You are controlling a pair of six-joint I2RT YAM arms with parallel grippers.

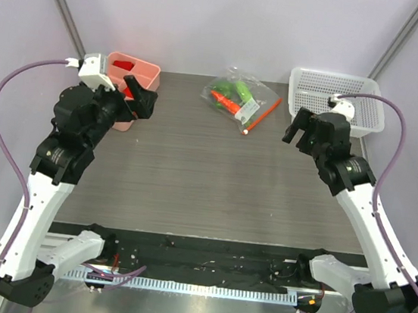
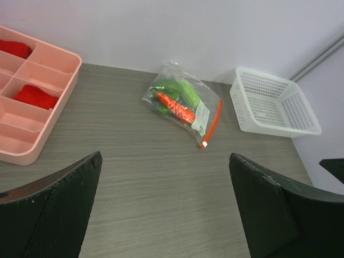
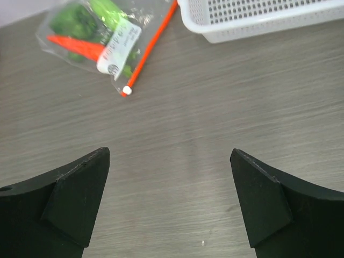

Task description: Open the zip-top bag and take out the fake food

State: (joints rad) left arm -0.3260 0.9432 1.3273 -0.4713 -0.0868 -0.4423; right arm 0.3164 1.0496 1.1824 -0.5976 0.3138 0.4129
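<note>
- the zip-top bag [image 1: 237,99] lies flat on the surface [image 1: 190,185] at its far middle, about 12 o'clock in the overhead view. it sits between the pink compartment tray [image 1: 152,70] and the white mesh basket [image 1: 372,123] and touches neither.
- the fake food [image 1: 228,96] is inside the bag: an orange-red carrot piece [image 2: 176,107] lies among green pieces, and the wrinkled plastic hides their exact number.
- the orange-red zip strip [image 1: 264,116] forms the bag's right-hand edge. its long axis runs from about 1 o'clock to 7 o'clock, with a small white slider [image 3: 127,90] at the near end.
- the left end effector [image 1: 141,101] hangs beside the tray with its jaws spread wide and nothing between them. from it the bag lies at about 3 o'clock, well apart.
- the right end effector [image 1: 296,127] hangs in front of the basket, also wide open and empty. the bag lies at about 10 o'clock from it, and at 11 o'clock in its wrist view.
- judgement: the right arm is the nearer one, and the strip faces its side. the slider end is the closest part of the bag to it.
- judgement: the coming move probably turns on that diagonal. an end effector would need to turn its jaws across the strip, while the left arm reaches the closed plastic side at 9 o'clock to hold the bag down.
</note>
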